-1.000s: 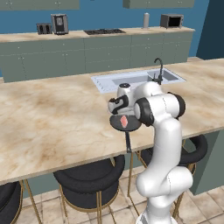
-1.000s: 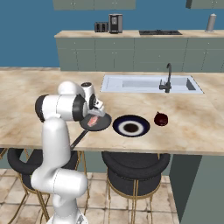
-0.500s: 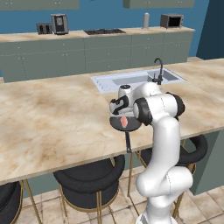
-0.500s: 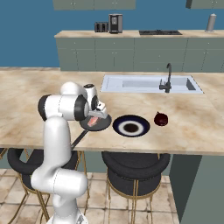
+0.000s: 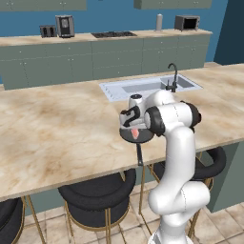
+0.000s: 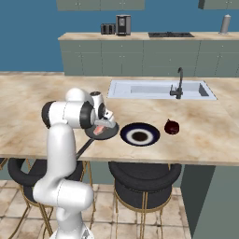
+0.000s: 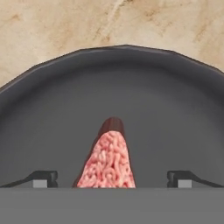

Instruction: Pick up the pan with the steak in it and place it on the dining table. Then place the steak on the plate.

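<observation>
A home kitchen: a marbled island countertop (image 6: 210, 135) with an inset sink (image 6: 161, 88) and dark tap (image 6: 179, 83). Beyond the jaws, a wall counter (image 6: 140, 37) carries a cooktop (image 6: 170, 34) and coffee maker (image 6: 123, 24); stools (image 6: 144, 177) sit below.

No readable text, label, brand, number or sign stands on anything in these views

Steak (image 7: 108, 162) in black pan (image 7: 52, 113), plate (image 6: 140, 135) beside

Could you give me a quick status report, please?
Pincer open over steak. Steak in pan on dining table. Plate beside pan, nothing between.
</observation>
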You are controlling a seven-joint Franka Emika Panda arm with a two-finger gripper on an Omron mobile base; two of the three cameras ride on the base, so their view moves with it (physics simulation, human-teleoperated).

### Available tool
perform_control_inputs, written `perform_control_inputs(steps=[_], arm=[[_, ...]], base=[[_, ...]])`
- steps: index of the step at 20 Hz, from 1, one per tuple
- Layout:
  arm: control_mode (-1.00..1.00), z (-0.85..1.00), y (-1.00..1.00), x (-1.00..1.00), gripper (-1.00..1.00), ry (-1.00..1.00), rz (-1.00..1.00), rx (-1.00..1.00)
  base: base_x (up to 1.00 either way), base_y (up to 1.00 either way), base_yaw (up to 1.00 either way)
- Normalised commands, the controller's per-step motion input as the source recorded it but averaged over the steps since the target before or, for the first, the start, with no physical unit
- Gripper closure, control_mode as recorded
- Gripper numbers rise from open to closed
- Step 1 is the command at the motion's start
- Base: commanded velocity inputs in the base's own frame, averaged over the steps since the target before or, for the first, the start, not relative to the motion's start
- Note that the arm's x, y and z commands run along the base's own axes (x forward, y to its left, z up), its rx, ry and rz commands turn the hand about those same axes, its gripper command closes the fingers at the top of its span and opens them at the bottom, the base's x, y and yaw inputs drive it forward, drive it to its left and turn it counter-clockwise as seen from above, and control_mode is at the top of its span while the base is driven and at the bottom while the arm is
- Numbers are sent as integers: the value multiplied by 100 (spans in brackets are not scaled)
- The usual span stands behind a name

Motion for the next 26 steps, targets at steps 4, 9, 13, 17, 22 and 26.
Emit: perform_control_inputs(steps=[4,9,13,17,22,26], arm=[[-100,-27,2,0,-100,0,0,-1],[-100,-10,0,0,100,0,0,0],[-100,7,0,0,100,0,0,0],[-100,35,0,2,100,0,-2,0],[-100,46,-7,0,100,3,-3,0],[-100,34,-35,-5,100,8,-4,0]], base=[[0,0,0],[0,0,0],[0,0,0],[0,0,0],[0,0,0],[0,0,0]])
